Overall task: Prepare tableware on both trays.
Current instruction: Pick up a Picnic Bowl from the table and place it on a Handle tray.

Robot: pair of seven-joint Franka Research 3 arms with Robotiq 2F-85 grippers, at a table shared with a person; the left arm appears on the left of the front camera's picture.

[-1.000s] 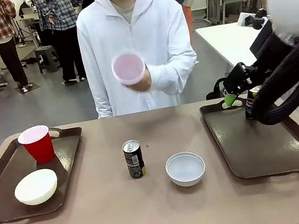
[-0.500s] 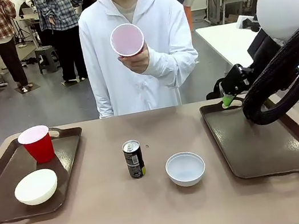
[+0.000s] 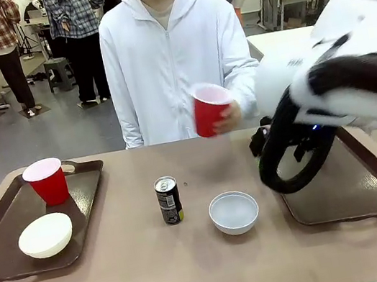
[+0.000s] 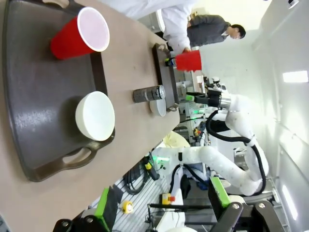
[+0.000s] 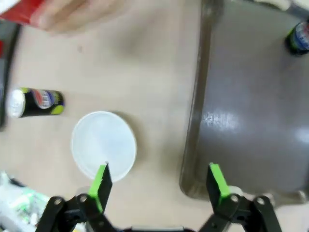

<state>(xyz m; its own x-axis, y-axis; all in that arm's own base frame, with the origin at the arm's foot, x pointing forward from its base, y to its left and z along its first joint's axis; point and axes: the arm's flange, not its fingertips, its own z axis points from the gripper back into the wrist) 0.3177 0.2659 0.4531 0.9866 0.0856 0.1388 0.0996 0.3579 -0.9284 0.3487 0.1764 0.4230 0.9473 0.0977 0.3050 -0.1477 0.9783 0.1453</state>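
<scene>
The left tray (image 3: 1, 240) holds a red cup (image 3: 48, 182) and a whitish bowl (image 3: 45, 235). A dark can (image 3: 168, 200) and a second bowl (image 3: 234, 212) stand on the bare table between the trays. The person holds another red cup (image 3: 208, 109) above the table's far side. My right arm (image 3: 325, 87) sweeps, blurred, over the right tray (image 3: 351, 192). My right gripper (image 5: 159, 181) hangs open above the gap between that bowl (image 5: 104, 145) and the right tray (image 5: 251, 111), where a second can (image 5: 299, 38) stands. My left gripper (image 4: 161, 203) is open, well back from the left tray (image 4: 43, 96).
The person in a white hooded top stands at the far edge, at the middle. The right tray's near half is bare. Open tabletop lies in front of the can and bowl. Other people and tables are far behind.
The person brought the red cup down from chest height and to the right. My right arm swung from the right tray's far corner toward the middle, and now hides the can there in the front view.
</scene>
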